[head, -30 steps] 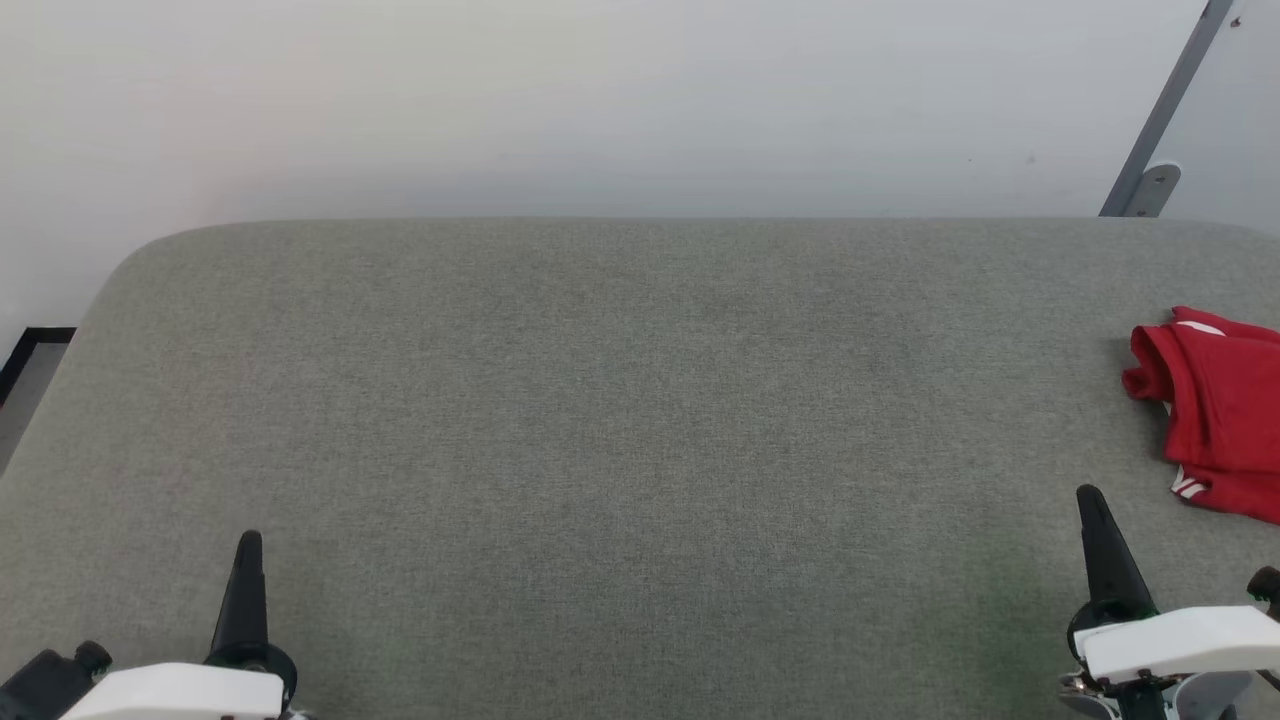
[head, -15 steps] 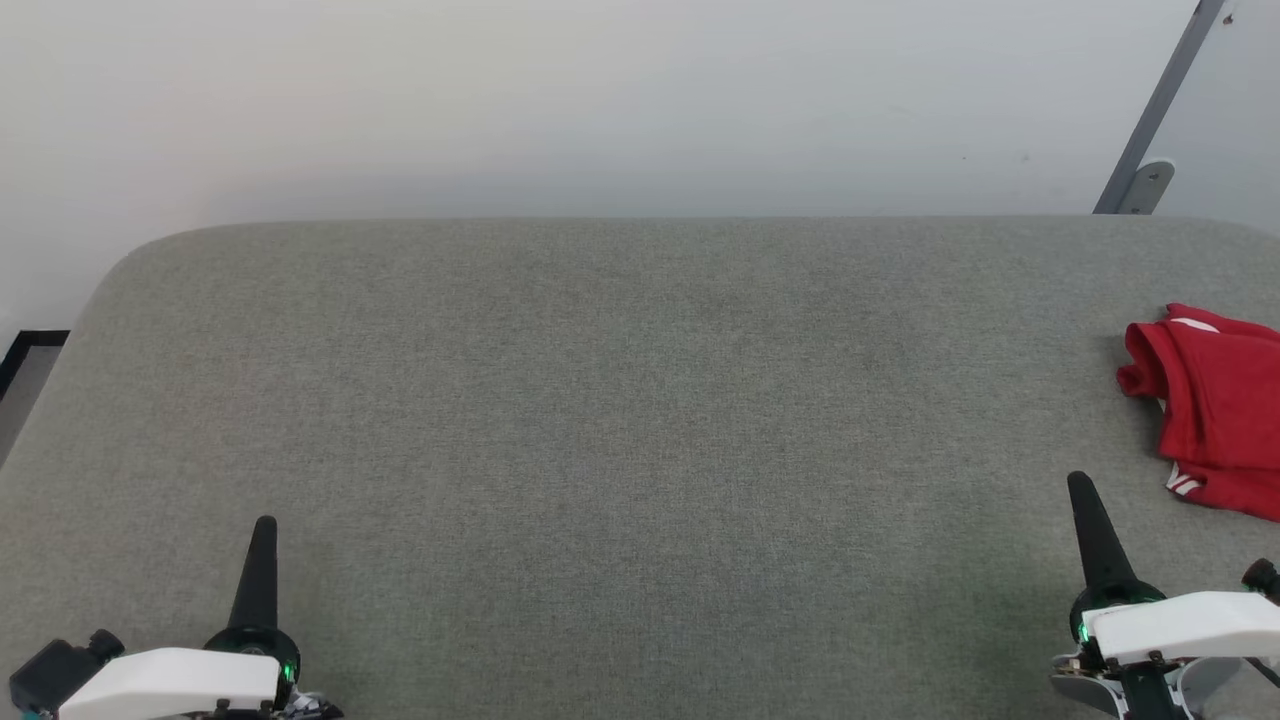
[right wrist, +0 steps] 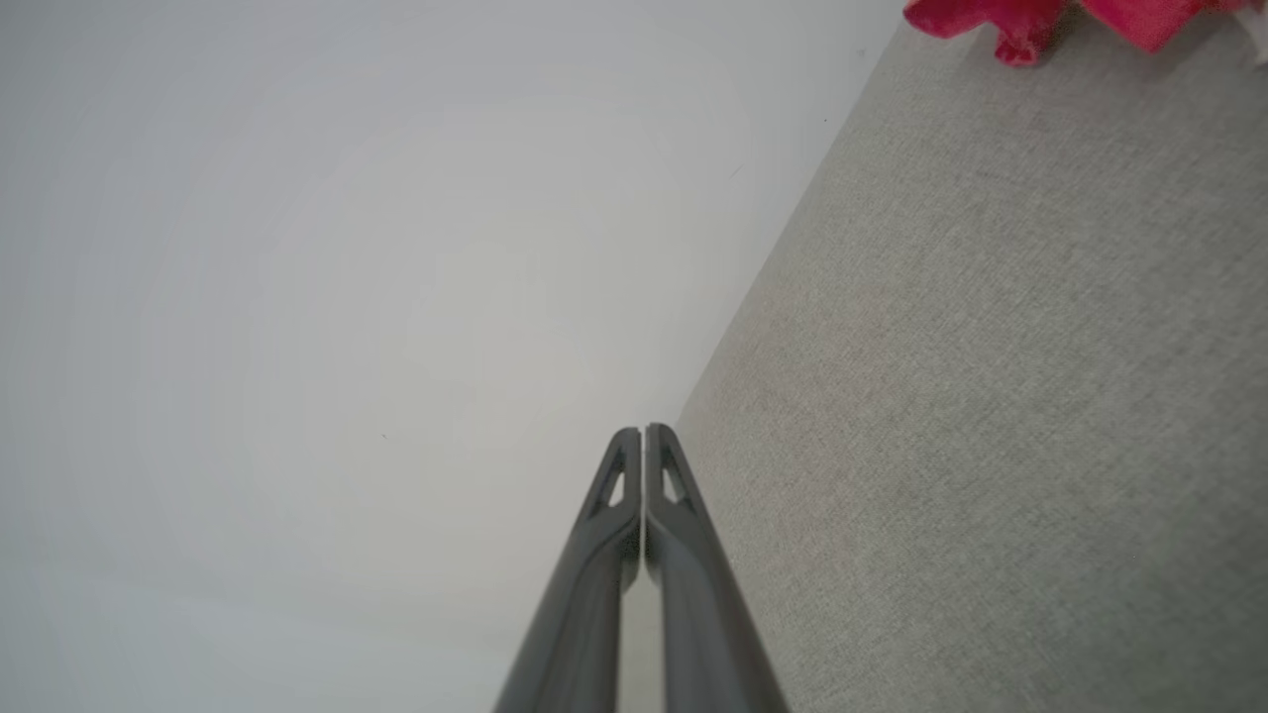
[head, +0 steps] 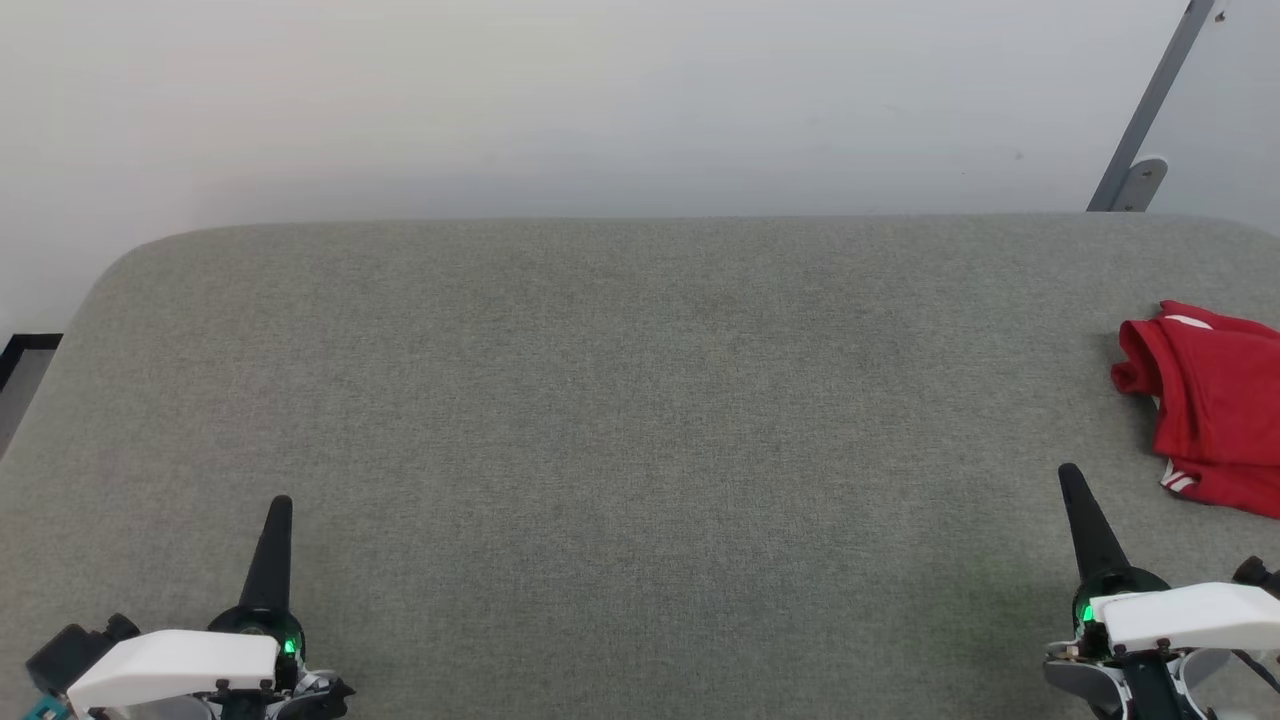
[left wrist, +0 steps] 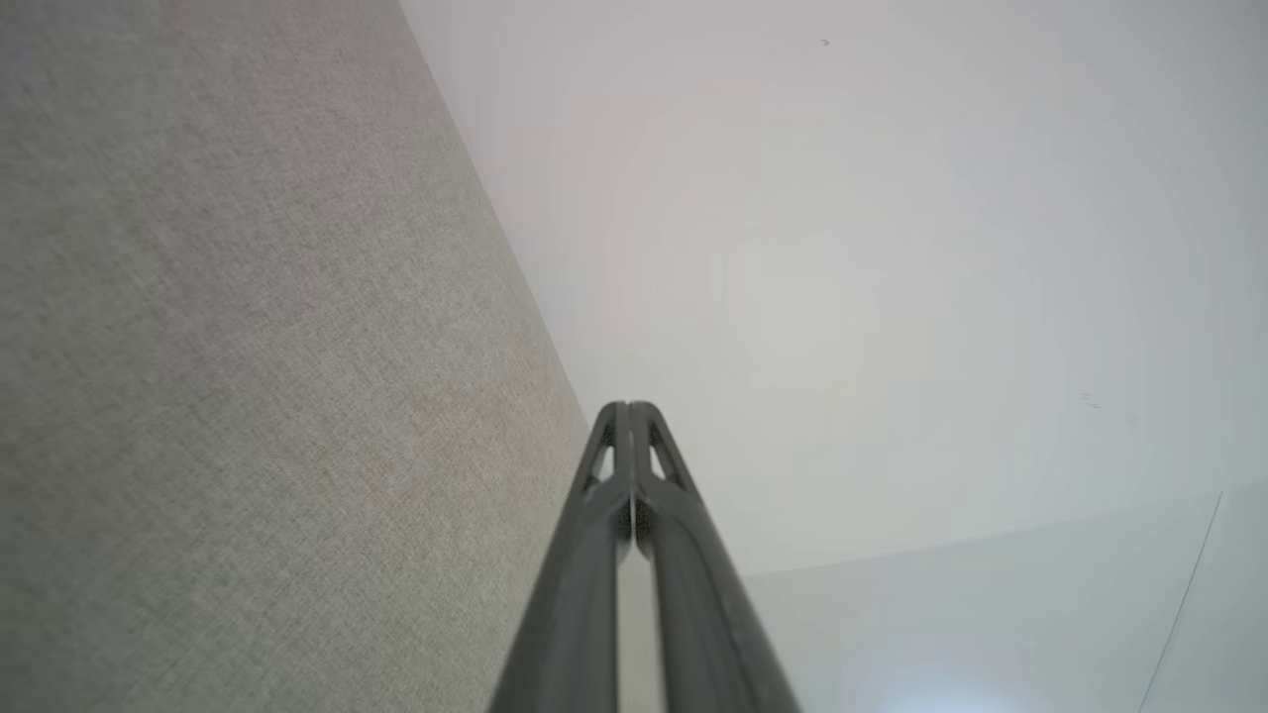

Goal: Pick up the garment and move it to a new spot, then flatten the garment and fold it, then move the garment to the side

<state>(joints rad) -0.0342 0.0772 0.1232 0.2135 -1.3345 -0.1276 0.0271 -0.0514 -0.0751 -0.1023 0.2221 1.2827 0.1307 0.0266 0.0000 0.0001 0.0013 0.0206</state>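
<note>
In the head view, the left gripper (head: 279, 512) stands at the lower left with its two dark fingers pressed into a single spike, nothing between them. The right gripper (head: 1072, 485) at the lower right looks the same, shut and empty. Both hover over a grey cloth surface (head: 620, 400). The garment (head: 1215, 400), a bunched red heap with a bit of white showing, lies on that surface ahead of the right gripper's tips and off to their right, near them but apart, cut by the picture's edge. It is well apart from the left gripper, far across to its right. A pale wall (head: 600, 100) rises beyond the surface, with a slanted metal bar (head: 1150, 100) at the upper right.

In the left wrist view, the left gripper (left wrist: 629, 408) has its fingers closed on each other, the grey surface on their left and the wall on their right.

In the right wrist view, the right gripper (right wrist: 642, 432) also has its fingers meeting along their length. The garment (right wrist: 1030, 15) shows as red folds well beyond the tips, up and to the right, lying on the surface.
</note>
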